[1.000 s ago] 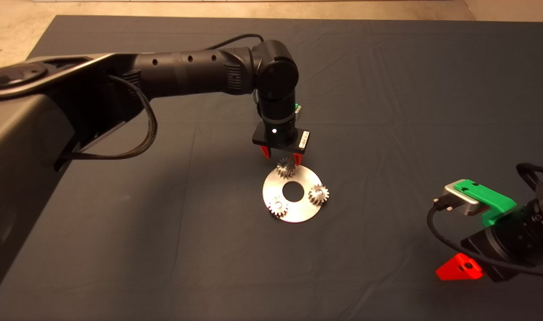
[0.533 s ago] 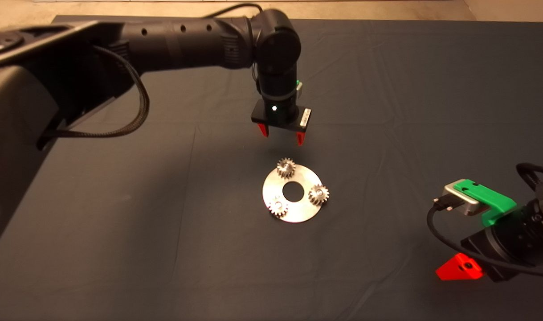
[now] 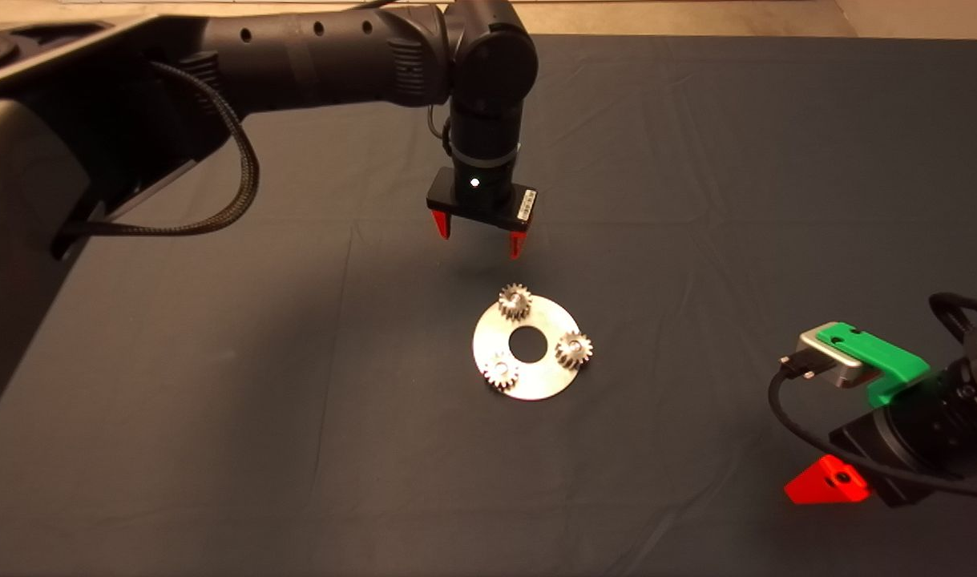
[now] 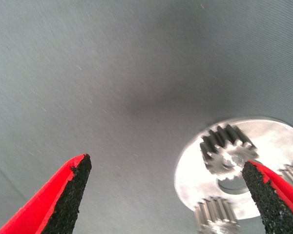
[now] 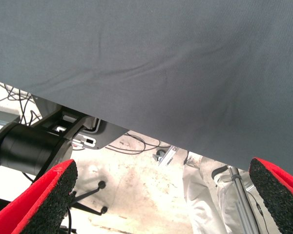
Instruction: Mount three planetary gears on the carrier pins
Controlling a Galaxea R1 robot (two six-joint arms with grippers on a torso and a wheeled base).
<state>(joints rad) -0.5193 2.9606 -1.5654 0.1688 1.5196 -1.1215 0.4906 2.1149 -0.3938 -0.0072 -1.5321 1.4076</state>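
The silver disc (image 3: 536, 377) lies flat at the mat's middle. Three small planetary gears sit on it, one at the far side (image 3: 515, 301), one at the right (image 3: 573, 349), one at the near left (image 3: 500, 372). The carrier pins are hidden inside the gears. My left gripper (image 3: 478, 236) is open and empty, raised above the mat just beyond the disc's far edge. In the left wrist view the disc (image 4: 278, 141) and the far gear (image 4: 228, 155) show between my open left gripper's (image 4: 168, 192) fingers. My right gripper (image 5: 163, 197) is open, parked at the mat's near right edge (image 3: 826, 481).
The dark mat (image 3: 296, 417) covers the table. The left arm (image 3: 312, 56) spans the far left part of the mat. Past the mat's edge the right wrist view shows floor cables, a black stand (image 5: 34, 146) and a person's leg (image 5: 200, 195).
My left gripper has let go of the far gear, now on the disc, risen and drifted up and a little to the left. The right arm has not moved.
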